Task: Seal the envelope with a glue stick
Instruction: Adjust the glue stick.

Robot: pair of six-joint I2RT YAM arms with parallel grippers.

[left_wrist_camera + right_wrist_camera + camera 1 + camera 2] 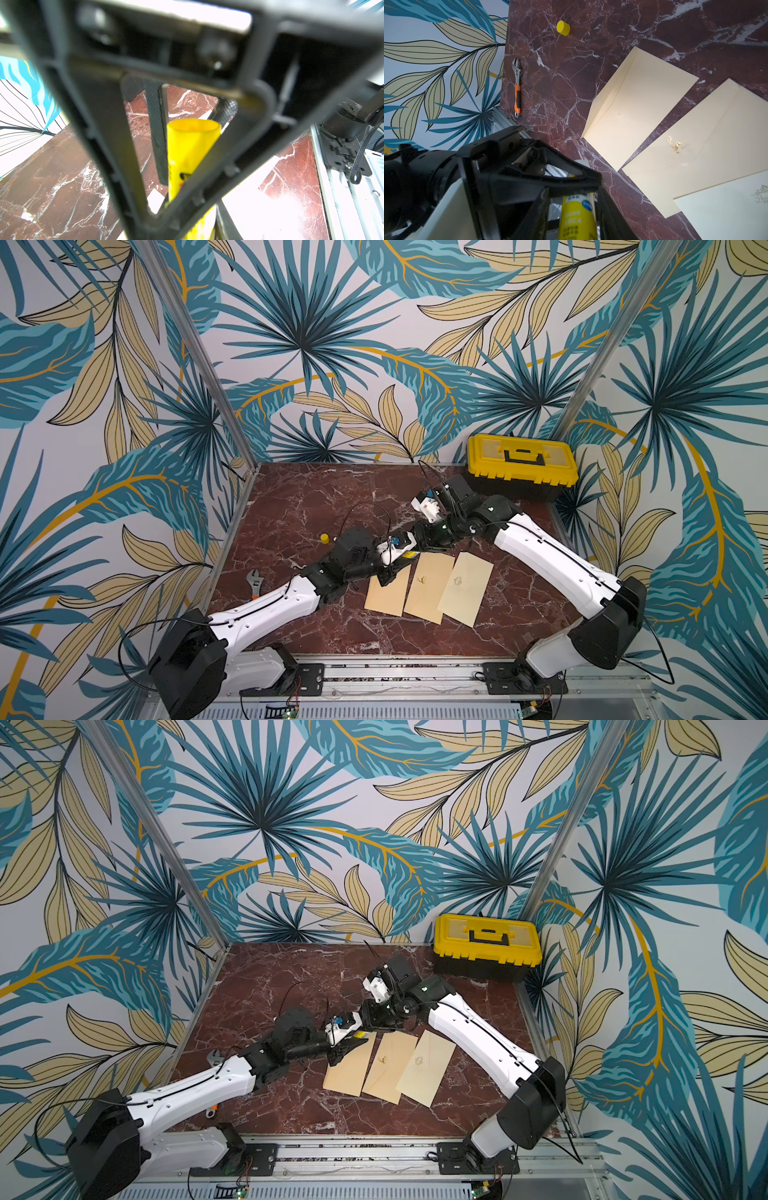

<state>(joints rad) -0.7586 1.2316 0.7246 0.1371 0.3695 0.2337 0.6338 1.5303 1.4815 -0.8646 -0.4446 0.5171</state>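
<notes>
Yellow cylindrical glue stick (pixel 578 218): being pinched by left gripper (pixel 571 182)
Right gripper (pixel 419 549): part open, grip cannot be told
Round yellow cap (pixel 563 28): removed
Cream paper envelope (pixel 639 104): not yet being glued

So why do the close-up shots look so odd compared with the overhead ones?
Left wrist view: the foreground is out of focus, envelopes glare to white, the glue stick looks sharp. Right wrist view: dim, but wrench and cap are crisp. Both top views: evenly lit, sharp.
</notes>
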